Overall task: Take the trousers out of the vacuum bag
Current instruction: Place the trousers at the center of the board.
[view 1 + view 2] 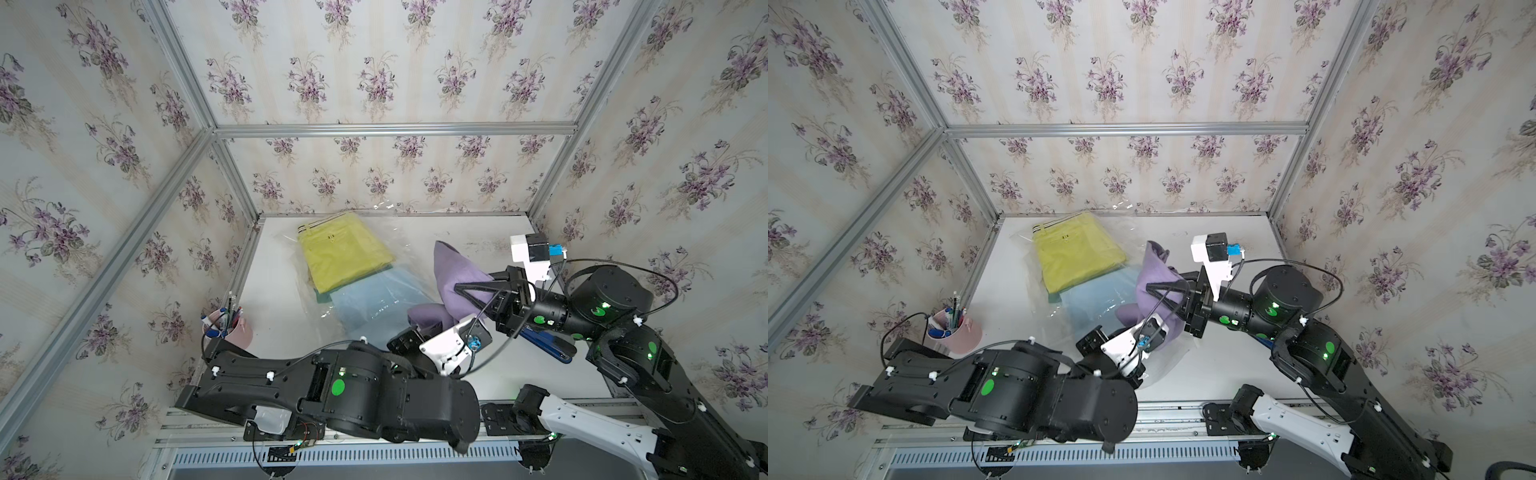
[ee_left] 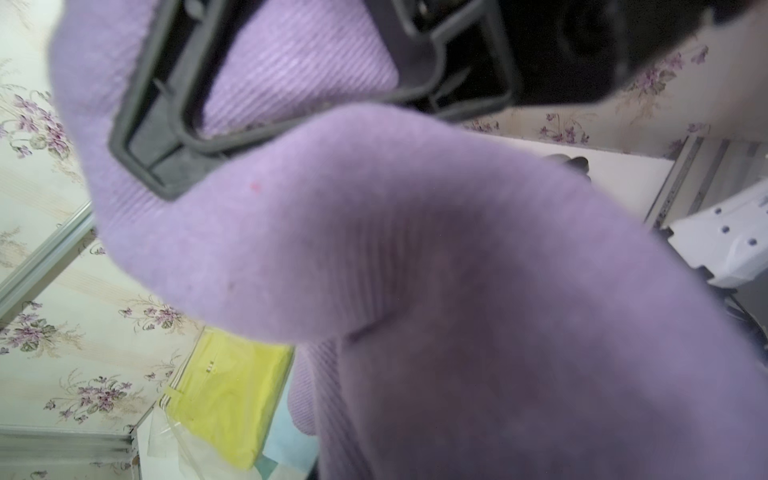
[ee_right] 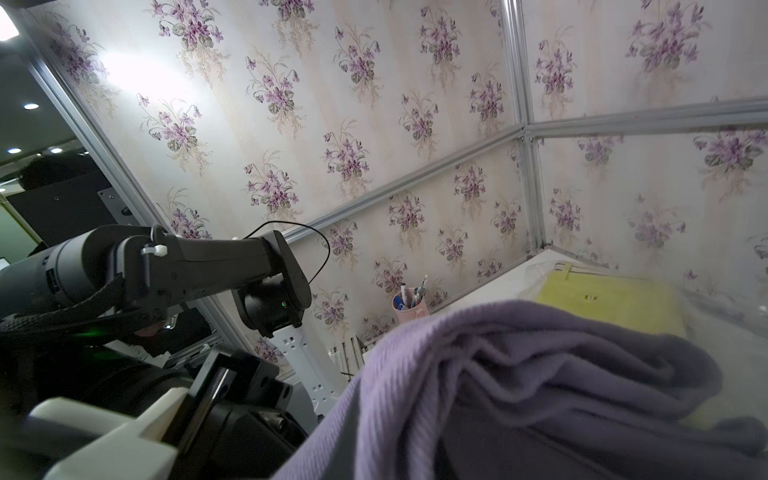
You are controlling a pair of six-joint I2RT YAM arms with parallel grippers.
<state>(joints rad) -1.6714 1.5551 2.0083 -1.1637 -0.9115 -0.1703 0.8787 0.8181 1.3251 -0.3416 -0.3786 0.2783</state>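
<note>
The right hand (image 1: 459, 287) reaches in from the right side of the worktop (image 1: 519, 374) with its two fingers drawn together to a point, clenched on the purple trousers (image 1: 451, 266). They are held up off the surface in a crumpled bunch. One end stands up above the grip, and a darker lobe sags down towards the left hand (image 1: 415, 330). In the left wrist view the right hand's black finger (image 2: 158, 158) presses into the ribbed purple cloth (image 2: 415, 249), which fills most of that picture. The left hand is raised too, a little lower, right against the hanging lobe, but its fingers are hidden behind its own white camera mount and the cloth. I cannot tell whether it is released or gripping. The vacuum bag (image 1: 405, 241) lies flat towards the back of the worktop. The yellow-green trousers (image 1: 345, 253) are inside it, with the striped waistband towards the back wall. The light blue trousers (image 1: 374, 299) lie nearer, partly under them, under the same crinkled plastic. The purple bunch hangs above the right edge of the blue pair; whether its lower end is clear of the plastic I cannot make out. A pink cup (image 1: 237, 332) of pens stands at the worktop's left edge, well apart from the bag.
</note>
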